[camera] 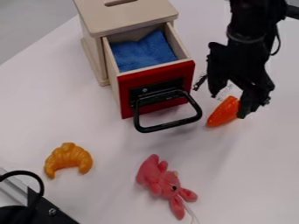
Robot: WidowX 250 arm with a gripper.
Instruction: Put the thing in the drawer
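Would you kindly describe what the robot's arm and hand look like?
The arm is black, and a thin black cable curves along one side. The hand is also black, bulky and angular, with two fingers.

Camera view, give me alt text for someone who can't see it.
A black gripper hangs open at an orange toy vegetable, beside a small wooden cabinet whose red-fronted drawer stands open with blue cloth inside. Nearer the camera, a toy croissant and pink plush toy lie on the white table.
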